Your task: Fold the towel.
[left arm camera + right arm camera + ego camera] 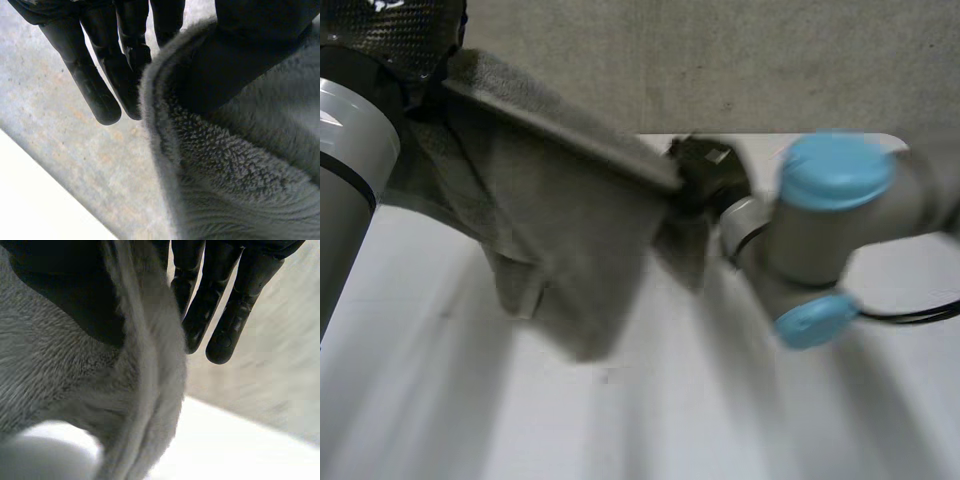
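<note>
Above table [650, 420], towel [570, 250] aloft, taut-edged

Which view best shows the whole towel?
The head view: the towel hangs over the table, top edge stretched from left hand to right hand. Each wrist view gives a close patch of edge pinched between thumb and fingers.

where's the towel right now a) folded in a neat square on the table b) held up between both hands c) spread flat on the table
b: the towel hangs from a taut upper edge, pinched by the left hand at one end and the right hand at the other, raised off the table.
</note>
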